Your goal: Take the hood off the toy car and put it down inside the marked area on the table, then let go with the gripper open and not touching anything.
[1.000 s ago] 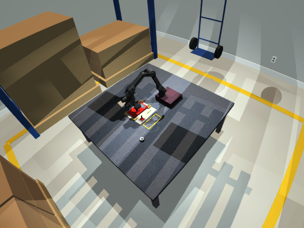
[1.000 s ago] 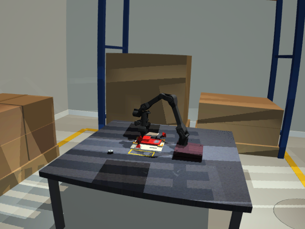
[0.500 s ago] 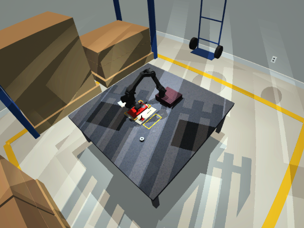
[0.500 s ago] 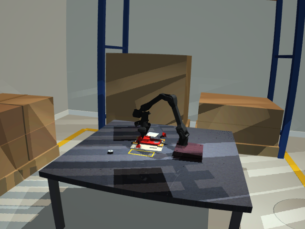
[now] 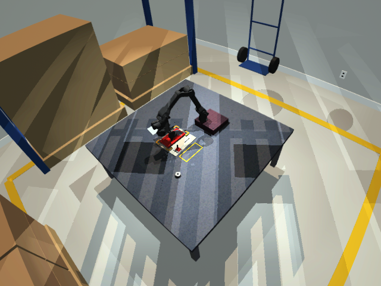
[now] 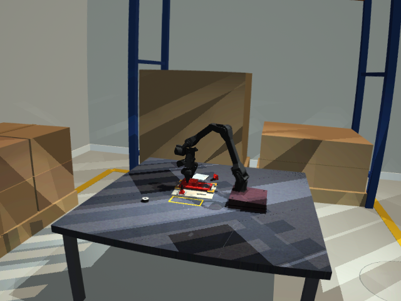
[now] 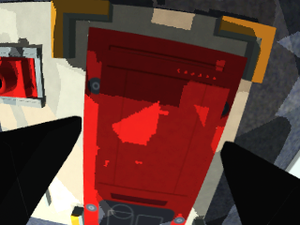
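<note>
The red toy car [image 5: 170, 143] [image 6: 205, 187] sits between orange corner brackets [image 7: 266, 56] on a pale board [image 5: 188, 142] [image 6: 207, 195]. Its red hood [image 7: 141, 161] appears as a flat panel lying on the car in the wrist view. My gripper [image 6: 188, 179] [image 7: 154, 137] is open and empty, pointing down over the car's hood end. One finger shows on each side of the red body in the wrist view; contact cannot be told. The marked area, a yellow outline [image 5: 194, 154] [image 6: 184, 203], lies on the table just beside the board. Nothing shows inside it.
A small red part [image 5: 178, 149] [image 6: 182, 192] [image 7: 21, 82] stands on the board beside the car. A white sheet [image 5: 151, 130] [image 6: 200, 177] and another red object [image 6: 215, 177] lie behind the car. A small white ring [image 5: 177, 174] [image 6: 145, 199] lies apart on the table.
</note>
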Robot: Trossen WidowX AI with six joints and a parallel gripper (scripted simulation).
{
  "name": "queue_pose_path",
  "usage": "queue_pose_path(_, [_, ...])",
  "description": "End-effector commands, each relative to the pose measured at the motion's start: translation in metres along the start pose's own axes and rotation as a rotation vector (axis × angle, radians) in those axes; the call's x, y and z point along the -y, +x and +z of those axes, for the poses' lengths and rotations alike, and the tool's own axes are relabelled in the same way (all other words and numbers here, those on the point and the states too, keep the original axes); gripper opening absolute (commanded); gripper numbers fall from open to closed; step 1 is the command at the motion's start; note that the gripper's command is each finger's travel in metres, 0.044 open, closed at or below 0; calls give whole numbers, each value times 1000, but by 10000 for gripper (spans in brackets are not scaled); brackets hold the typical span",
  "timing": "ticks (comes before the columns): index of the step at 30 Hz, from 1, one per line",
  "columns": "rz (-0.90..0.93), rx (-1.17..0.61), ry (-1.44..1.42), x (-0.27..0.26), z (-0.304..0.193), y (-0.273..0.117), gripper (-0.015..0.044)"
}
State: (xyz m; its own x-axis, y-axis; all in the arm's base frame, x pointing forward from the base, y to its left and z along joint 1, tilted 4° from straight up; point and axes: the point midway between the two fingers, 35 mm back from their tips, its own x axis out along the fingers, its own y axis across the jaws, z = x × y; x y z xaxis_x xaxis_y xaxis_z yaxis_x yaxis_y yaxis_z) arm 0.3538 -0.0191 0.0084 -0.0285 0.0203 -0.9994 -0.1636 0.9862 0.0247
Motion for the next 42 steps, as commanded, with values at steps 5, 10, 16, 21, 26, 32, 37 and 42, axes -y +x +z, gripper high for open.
queue_pose_path(5, [-4, -9, -1, 0, -3, 6, 440])
queue_pose_path(10, [-4, -9, -1, 0, -3, 9, 440])
queue_pose_path(16, [-4, -10, -1, 0, -3, 12, 440])
queue_pose_path(21, [-4, -10, -1, 0, -3, 14, 440])
queue_pose_path(26, [-4, -10, -1, 0, -3, 15, 440])
queue_pose_path(32, [0, -1, 1, 0, 0, 13, 328])
queue_pose_path(37, [0, -1, 1, 0, 0, 13, 295])
queue_pose_path(42, [0, -1, 1, 0, 0, 12, 222])
